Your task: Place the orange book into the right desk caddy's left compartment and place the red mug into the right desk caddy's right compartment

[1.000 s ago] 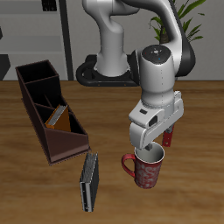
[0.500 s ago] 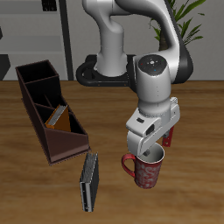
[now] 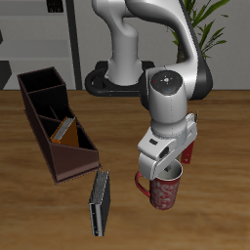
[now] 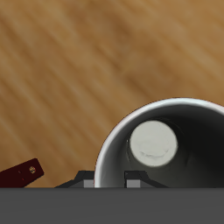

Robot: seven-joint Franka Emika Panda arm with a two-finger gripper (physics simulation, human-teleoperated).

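The red mug [image 3: 167,192] stands upright on the table near the front edge. Its white inside shows at the lower right of the wrist view [image 4: 166,144]. My gripper [image 3: 163,170] is open and right over the mug's rim, with one finger on each side of the wall. The right desk caddy [image 3: 43,125] lies farther back across the table. The orange book [image 3: 66,130] leans inside its sloped left compartment. The right compartment [image 3: 43,84], at the tall end, holds nothing.
A grey-black book [image 3: 100,203] lies on the table between the caddy's sloped end and the mug. A slim red pencil box [image 3: 187,152] stands just behind the gripper and also shows in the wrist view [image 4: 19,171]. The robot base [image 3: 122,78] is at the back.
My gripper has moved down and slightly toward the front edge, from above the mug onto its rim. The mug, books and caddy have not moved.
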